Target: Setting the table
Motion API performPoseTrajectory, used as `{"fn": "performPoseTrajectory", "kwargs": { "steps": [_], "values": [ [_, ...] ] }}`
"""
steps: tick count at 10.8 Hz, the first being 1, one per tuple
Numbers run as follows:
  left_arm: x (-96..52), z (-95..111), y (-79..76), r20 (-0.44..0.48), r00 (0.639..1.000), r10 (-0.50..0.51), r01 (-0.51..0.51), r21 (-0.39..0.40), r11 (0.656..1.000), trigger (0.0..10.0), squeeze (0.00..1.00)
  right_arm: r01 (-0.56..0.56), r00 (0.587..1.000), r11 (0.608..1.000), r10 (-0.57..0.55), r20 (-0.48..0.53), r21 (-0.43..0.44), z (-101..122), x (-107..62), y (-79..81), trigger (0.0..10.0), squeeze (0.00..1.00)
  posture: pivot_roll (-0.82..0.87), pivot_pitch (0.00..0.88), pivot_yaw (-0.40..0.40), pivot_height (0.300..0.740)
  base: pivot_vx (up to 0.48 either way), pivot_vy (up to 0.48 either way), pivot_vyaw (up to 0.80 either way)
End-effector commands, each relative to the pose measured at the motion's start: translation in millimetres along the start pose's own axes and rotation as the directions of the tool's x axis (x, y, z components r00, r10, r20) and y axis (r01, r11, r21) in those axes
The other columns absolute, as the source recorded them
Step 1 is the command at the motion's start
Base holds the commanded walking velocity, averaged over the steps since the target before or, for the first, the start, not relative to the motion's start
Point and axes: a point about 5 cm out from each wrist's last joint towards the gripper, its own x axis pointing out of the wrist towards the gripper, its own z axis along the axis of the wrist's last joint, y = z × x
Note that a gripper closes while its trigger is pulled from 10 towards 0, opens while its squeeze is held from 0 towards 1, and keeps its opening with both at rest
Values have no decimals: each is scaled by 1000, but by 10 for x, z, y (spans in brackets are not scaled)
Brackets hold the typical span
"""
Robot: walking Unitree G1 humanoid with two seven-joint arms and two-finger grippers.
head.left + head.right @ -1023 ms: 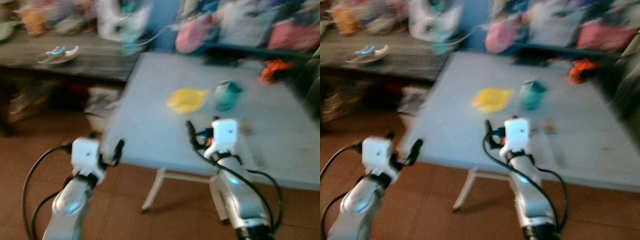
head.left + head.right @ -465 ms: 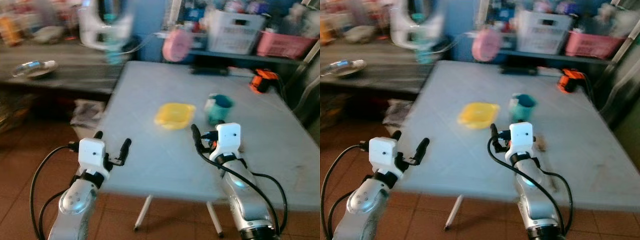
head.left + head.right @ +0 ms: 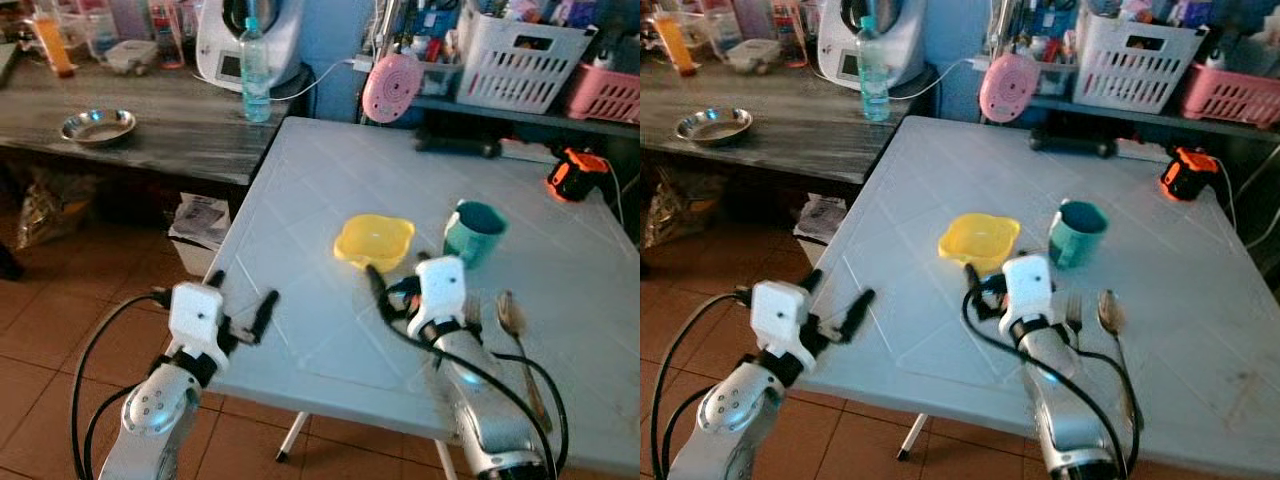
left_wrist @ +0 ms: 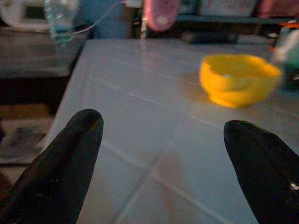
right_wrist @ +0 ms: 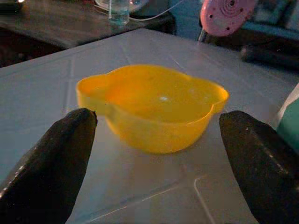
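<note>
The right gripper [image 5: 154, 135] is hovering over the white table [image 3: 300, 210] with its two black fingers spread wide apart, pointing at the yellow bowl [image 3: 373, 242] that is sitting just ahead of it near the table's middle. A teal mug [image 3: 473, 232] is standing just beside the bowl, with a fork [image 3: 1074, 307] and a spoon [image 3: 512, 316] lying on the table near the right arm. The left gripper [image 3: 245, 310] is hanging at the table's near edge, its fingers [image 4: 70, 154] also held well apart and gripping nothing.

A water bottle [image 3: 256, 68] and steel dish [image 3: 97, 126] sit on the dark counter [image 3: 150, 125].
</note>
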Motion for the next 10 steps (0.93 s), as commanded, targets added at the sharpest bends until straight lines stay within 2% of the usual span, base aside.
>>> {"fn": "performPoseTrajectory", "kwargs": {
  "steps": [1, 2, 3, 5, 8, 10],
  "values": [
    [-2, 24, -47, 1, 999, -36, 36, -3, 999, 10000, 0, -19, 1000, 1000, 19, 3, -16, 29, -11, 3, 10000, 0, 134, 17, -47, 740, 0, 0, 0],
    [-37, 0, -64, -21, 997, -80, 79, -9, 997, 10000, 0, -72, 997, 997, 72, -16, -36, 19, -12, 51, 10000, 0, 133, 20, -47, 740, 0, 0, 0],
    [-52, -2, -58, -28, 995, -93, 94, 1, 996, 10000, 0, -141, 990, 983, 139, -25, -115, 50, 6, 76, 10000, 0, 133, 21, -45, 740, 0, 0, 0],
    [-58, 0, -67, -30, 994, -102, 101, -11, 995, 10000, 0, -185, 983, 964, 180, -43, -189, 87, 66, 52, 10000, 0, 131, 24, -40, 740, 0, 0, 0],
    [-42, 0, -104, -38, 992, -123, 122, -22, 992, 10000, 0, -195, 981, 944, 186, -56, -266, 194, 270, -32, 10000, 0, 132, 30, -37, 740, 0, 0, 0],
    [-44, -26, -131, -59, 989, -137, 134, -54, 990, 10000, 0, -250, 968, 913, 227, -105, -321, 284, 437, -84, 10000, 0, 138, 38, -36, 740, 0, 0, 0]
  ]
}}
